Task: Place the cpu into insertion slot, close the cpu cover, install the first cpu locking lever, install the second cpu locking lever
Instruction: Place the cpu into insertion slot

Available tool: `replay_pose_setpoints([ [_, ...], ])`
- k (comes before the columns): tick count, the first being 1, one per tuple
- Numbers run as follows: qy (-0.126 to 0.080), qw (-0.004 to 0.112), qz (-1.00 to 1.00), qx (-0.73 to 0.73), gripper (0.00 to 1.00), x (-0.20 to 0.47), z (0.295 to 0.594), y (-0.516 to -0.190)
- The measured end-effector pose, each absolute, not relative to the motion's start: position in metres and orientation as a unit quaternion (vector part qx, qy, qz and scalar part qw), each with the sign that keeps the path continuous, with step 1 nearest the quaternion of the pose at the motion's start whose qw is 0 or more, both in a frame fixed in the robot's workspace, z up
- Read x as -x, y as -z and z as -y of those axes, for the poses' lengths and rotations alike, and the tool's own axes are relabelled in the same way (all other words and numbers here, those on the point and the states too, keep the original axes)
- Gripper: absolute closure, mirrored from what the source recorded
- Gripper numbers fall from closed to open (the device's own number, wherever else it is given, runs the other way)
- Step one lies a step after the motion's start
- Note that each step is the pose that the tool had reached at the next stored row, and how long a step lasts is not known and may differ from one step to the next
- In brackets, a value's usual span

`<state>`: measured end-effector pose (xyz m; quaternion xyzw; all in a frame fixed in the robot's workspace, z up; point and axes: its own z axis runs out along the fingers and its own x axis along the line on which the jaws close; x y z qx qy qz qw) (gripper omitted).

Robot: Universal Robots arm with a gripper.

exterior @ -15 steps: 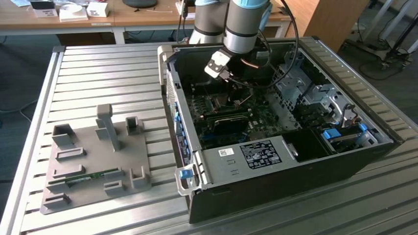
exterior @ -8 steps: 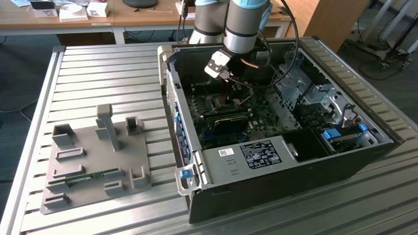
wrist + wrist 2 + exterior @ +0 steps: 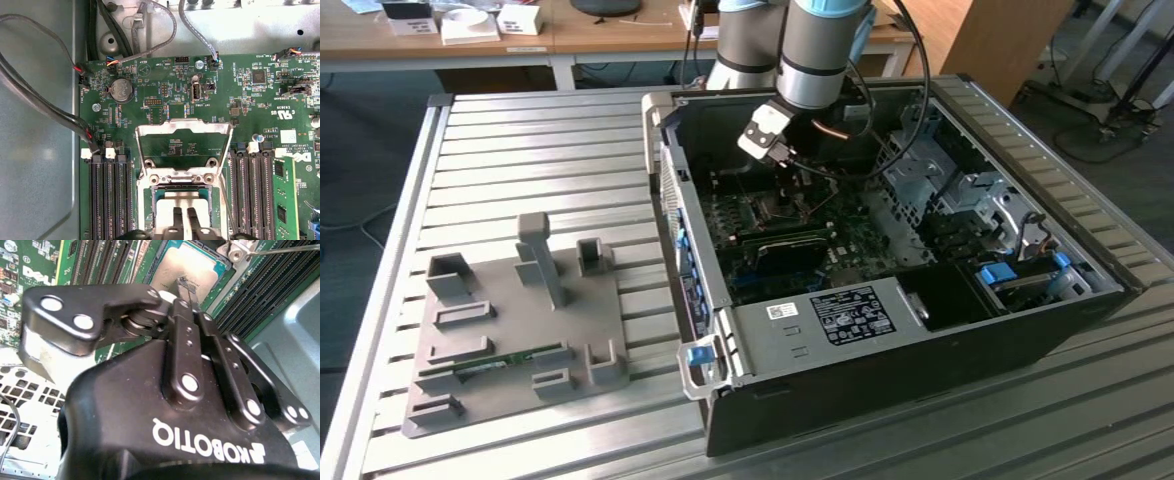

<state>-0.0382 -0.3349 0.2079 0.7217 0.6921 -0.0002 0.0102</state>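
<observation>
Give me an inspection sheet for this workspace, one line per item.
Surface: slatted metal table, bearing an open black computer case.
Job's things: silver-topped square cpu lies in the dark square insertion slot; thin metal-frame cpu cover stands open.
Clutter: grey fixture plate holding a green memory stick.
Gripper: black gripper, down over the cpu.
Cables: grey cables plugged into the green motherboard.
Surroundings: wooden desk beyond the table.

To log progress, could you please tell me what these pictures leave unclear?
- First wrist view: the black tool and the picture's edge hide part of the small square silver cpu, so its seating in the dark square insertion slot is unclear.
- Second wrist view: the tool hides the near part of the slot.
- Exterior view: the tool blocks the slot.
</observation>
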Motion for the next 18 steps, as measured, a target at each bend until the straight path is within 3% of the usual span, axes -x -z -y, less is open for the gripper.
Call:
replay_pose_setpoints([
  [2,0.0,0.01,-0.692,-0.722,0.9,0.0382,0.3349,-0.2079],
  [18,0.006,0.016,-0.692,-0.722,0.9,0.0382,0.3324,-0.2087],
])
